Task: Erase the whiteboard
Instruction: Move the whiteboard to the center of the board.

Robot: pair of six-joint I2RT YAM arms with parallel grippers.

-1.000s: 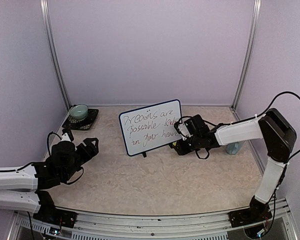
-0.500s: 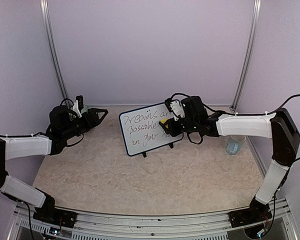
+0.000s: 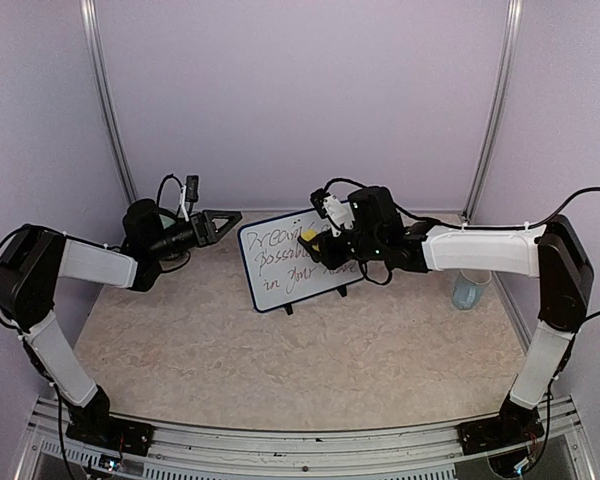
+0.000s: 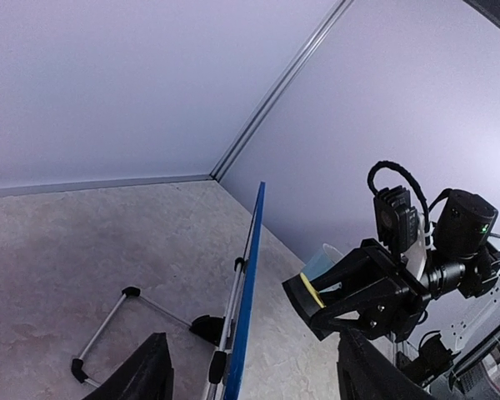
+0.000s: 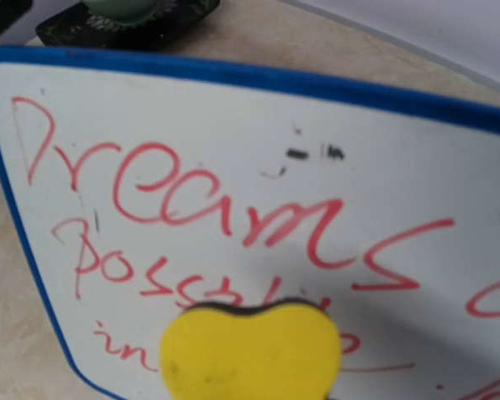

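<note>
The whiteboard stands upright at the back middle of the table, with red handwriting across its blue-framed face. My right gripper is shut on a yellow sponge held at the board's face, over the middle of the writing; the sponge fills the bottom of the right wrist view. My left gripper is open and empty, just off the board's upper left corner. In the left wrist view the board shows edge-on between my fingers, with the sponge beyond it.
A pale blue cup stands on the table at the right. A green bowl on a black mat sits at the back left, behind my left arm. The board's wire stand juts out behind it. Walls with metal posts close the back and sides.
My left arm has swung from the near left up to the board's left edge, jaws open. My right gripper has carried the sponge leftward from the board's right edge to its middle.
</note>
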